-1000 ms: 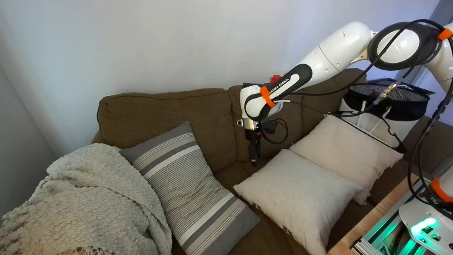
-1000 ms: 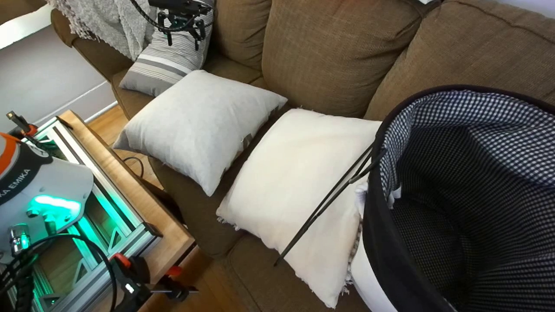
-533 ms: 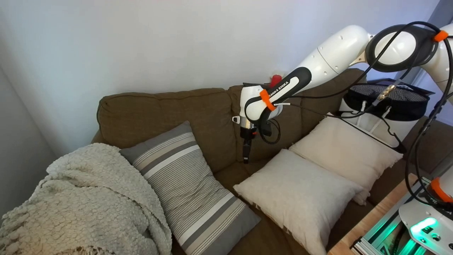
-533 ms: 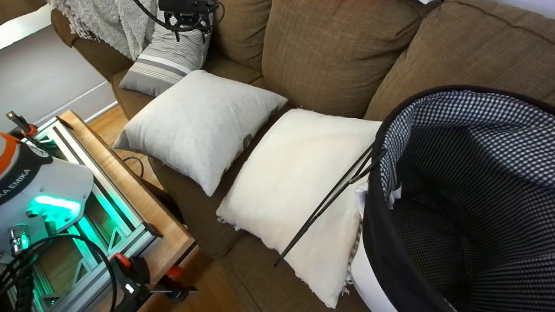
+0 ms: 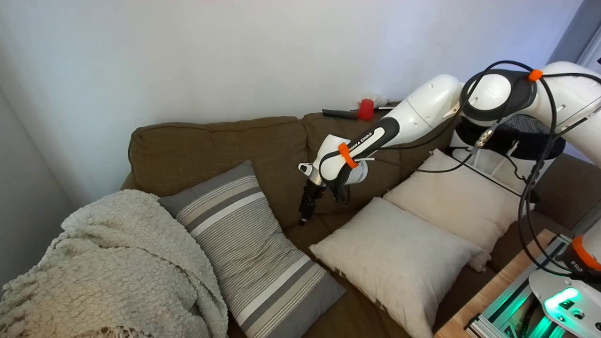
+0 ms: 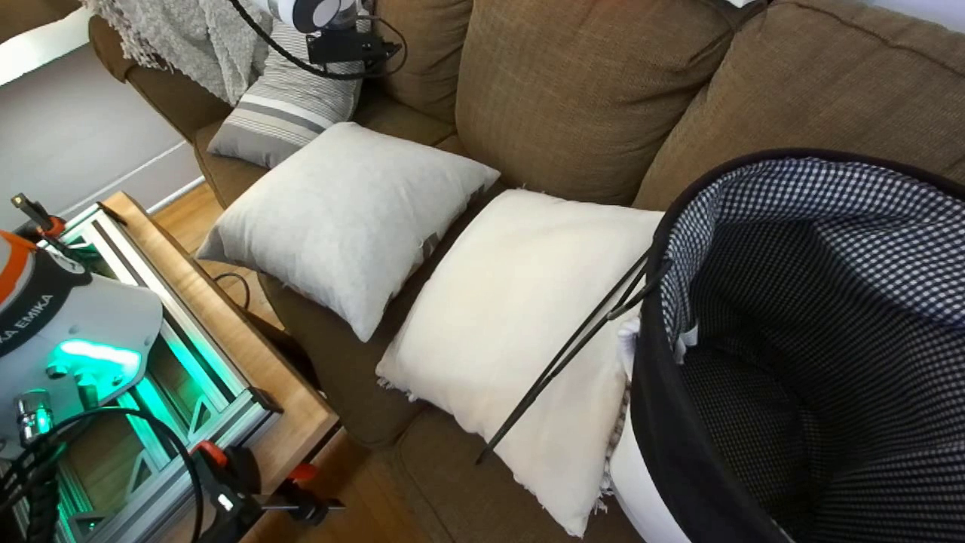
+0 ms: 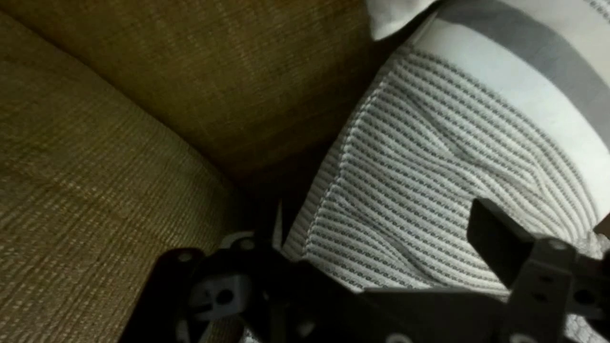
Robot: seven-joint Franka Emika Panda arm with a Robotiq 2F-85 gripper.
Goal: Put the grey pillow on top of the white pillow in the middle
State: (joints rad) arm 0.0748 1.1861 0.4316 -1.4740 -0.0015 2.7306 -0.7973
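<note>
The grey pillow [image 5: 253, 256], with lighter stripes, lies on the sofa at the blanket end in both exterior views [image 6: 275, 113]. The plain off-white white pillow [image 5: 399, 258] lies beside it in the middle, also in both exterior views [image 6: 350, 219]. Its corner [image 7: 395, 16] shows at the top of the wrist view. My gripper [image 5: 303, 221] is tilted, near the grey pillow's edge facing the sofa back. In the wrist view my gripper [image 7: 376, 221] is open, its fingers wide apart with striped fabric [image 7: 405, 190] showing between them. I cannot tell whether they touch it.
A knitted blanket [image 5: 127, 267] lies against the grey pillow. A beige cushion [image 5: 460, 202] lies past the white pillow, with a hamper [image 6: 663, 422] and a black hanger [image 6: 543, 377] by it. The sofa back [image 5: 220, 155] rises close behind my gripper. A red cup [image 5: 366, 109] sits on top.
The arm has come lower and my gripper has moved toward the grey pillow and tilted. In an exterior view its fingers are now hidden behind the wrist camera. The pillows have not moved.
</note>
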